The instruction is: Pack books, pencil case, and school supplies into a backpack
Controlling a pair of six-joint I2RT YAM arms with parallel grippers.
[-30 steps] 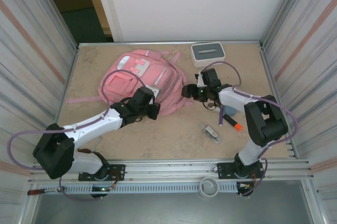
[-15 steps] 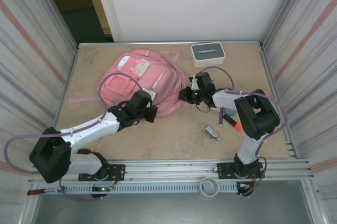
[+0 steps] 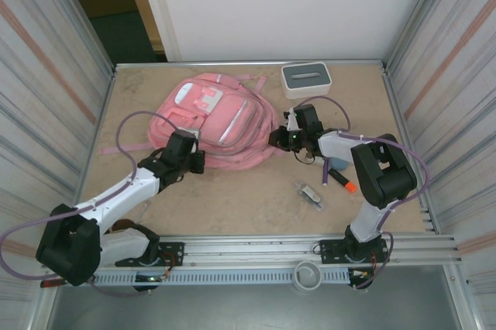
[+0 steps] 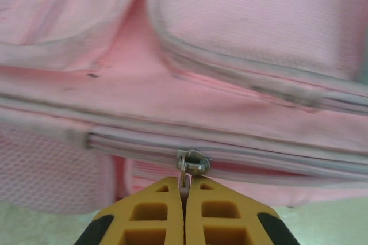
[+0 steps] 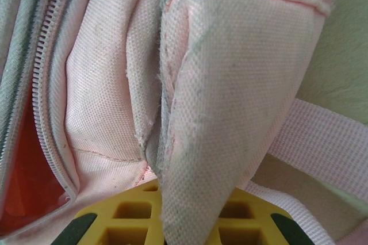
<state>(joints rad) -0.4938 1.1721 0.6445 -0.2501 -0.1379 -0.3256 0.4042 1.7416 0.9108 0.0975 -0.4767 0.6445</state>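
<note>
- Gripping the zip pull of the backpack: the left gripper has its fingers pressed together on the small metal tab, at the bag's near-left edge.
- We note the right gripper clamped on a fold of pink fabric at the bag's right-hand edge. We read this as the anchor hand.
- Step in hand, by our judgement: running the zip to open the bag for packing. To do it well, we draw the tab along the line of the zip track, not outward from it, and hold the cloth taut from the right so the slider does not bunch the fabric. The tab is thin, so a sideways tug could slip it free.
- In the right wrist view a zip edge stands parted over something orange-red; we cannot tell what it is.
- The backpack lies flat on the table, towards the back, one strap trailing left.
- Around it: a white box sits near the back edge; the orange-tipped marker and clear packet lie beside the right arm, apart from the bag.
- In the way: the left arm's purple cable loops over the bag's left side and could snag.
</note>
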